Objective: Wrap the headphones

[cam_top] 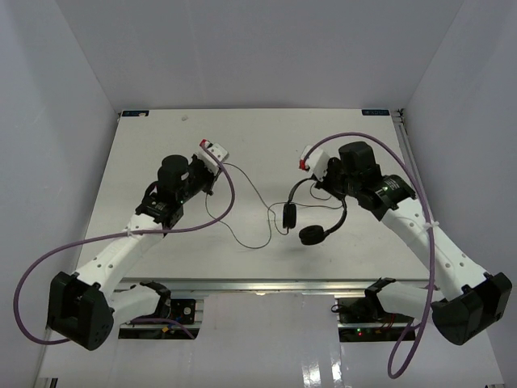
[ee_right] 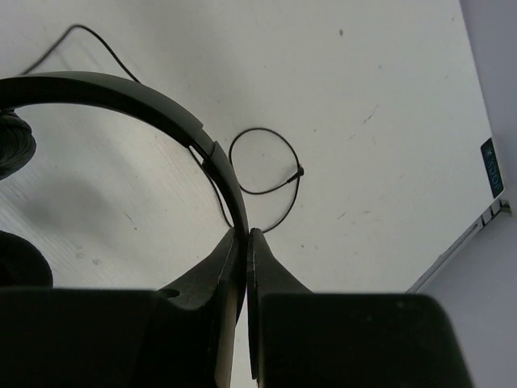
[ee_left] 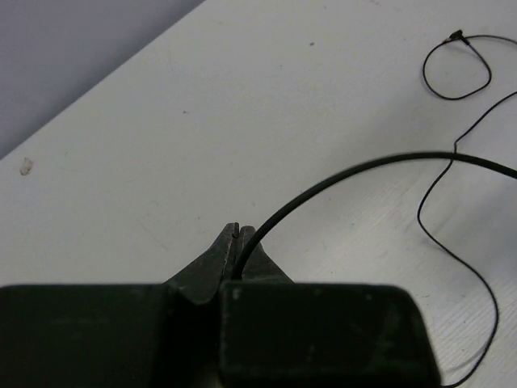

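Note:
The black headphones [cam_top: 311, 222] are near the table's middle right, with the thin headband [cam_top: 339, 212] arching over two round earpads [cam_top: 313, 234]. My right gripper [cam_top: 321, 184] is shut on the headband; in the right wrist view the band [ee_right: 121, 93] runs down between the closed fingertips [ee_right: 246, 234], and an earpad [ee_right: 12, 145] shows at the left edge. The thin black cord [cam_top: 250, 242] trails left across the table to my left gripper [cam_top: 214, 174], which is shut on it. In the left wrist view the cord [ee_left: 339, 174] rises out of the closed gripper [ee_left: 236, 230].
Loose cord loops lie on the white table [cam_top: 161, 137], the one with the plug end [ee_left: 456, 35] just beyond the right fingers. Purple robot cables [cam_top: 226, 202] hang by both arms. The table's right edge [ee_right: 464, 246] is well away from the right gripper.

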### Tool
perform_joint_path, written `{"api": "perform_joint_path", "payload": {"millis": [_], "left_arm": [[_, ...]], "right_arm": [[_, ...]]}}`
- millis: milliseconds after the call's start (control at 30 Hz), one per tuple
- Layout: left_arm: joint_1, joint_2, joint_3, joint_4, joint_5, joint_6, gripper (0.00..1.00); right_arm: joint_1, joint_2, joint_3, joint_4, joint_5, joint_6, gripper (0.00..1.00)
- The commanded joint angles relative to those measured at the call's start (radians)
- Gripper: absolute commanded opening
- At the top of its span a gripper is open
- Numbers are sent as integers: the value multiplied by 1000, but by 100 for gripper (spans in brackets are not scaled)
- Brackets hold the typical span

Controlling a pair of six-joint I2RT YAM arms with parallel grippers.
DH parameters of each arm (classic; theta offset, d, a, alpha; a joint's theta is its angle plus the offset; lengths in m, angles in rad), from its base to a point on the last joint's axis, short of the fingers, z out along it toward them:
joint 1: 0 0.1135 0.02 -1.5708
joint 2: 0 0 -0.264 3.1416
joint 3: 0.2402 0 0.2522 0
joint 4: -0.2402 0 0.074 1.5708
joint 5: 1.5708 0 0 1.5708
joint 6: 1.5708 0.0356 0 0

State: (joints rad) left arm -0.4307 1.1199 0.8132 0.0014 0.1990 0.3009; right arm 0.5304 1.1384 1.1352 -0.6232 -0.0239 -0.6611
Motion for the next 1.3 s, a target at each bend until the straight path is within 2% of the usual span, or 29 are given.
{"api": "perform_joint_path", "payload": {"millis": [0, 233, 400, 533, 733, 900, 1100, 1267], "left_arm": [[-3, -101, 113, -23, 106, -10, 0], [-12, -115, 201, -32, 311, -39, 0], [-19, -128, 222, -35, 338, -43, 0], [-22, -116, 252, -38, 347, -35, 0], [-22, -48, 294, -44, 311, 12, 0], [-19, 31, 301, -19, 186, 57, 0], [-8, 113, 313, 4, 129, 55, 0], [-6, 209, 386, 4, 140, 51, 0]], "right_arm": [[16, 73, -25, 136, 150, 91, 8], [46, 209, 58, 195, 214, 227, 8], [46, 300, 132, 244, 258, 276, 8], [58, 348, 187, 226, 166, 311, 8], [132, 264, 91, 249, -60, 238, 8], [135, 152, 14, 266, -161, 140, 8], [135, 14, -23, 292, -186, 29, 8], [193, -7, 9, 229, -255, -55, 8]]}}
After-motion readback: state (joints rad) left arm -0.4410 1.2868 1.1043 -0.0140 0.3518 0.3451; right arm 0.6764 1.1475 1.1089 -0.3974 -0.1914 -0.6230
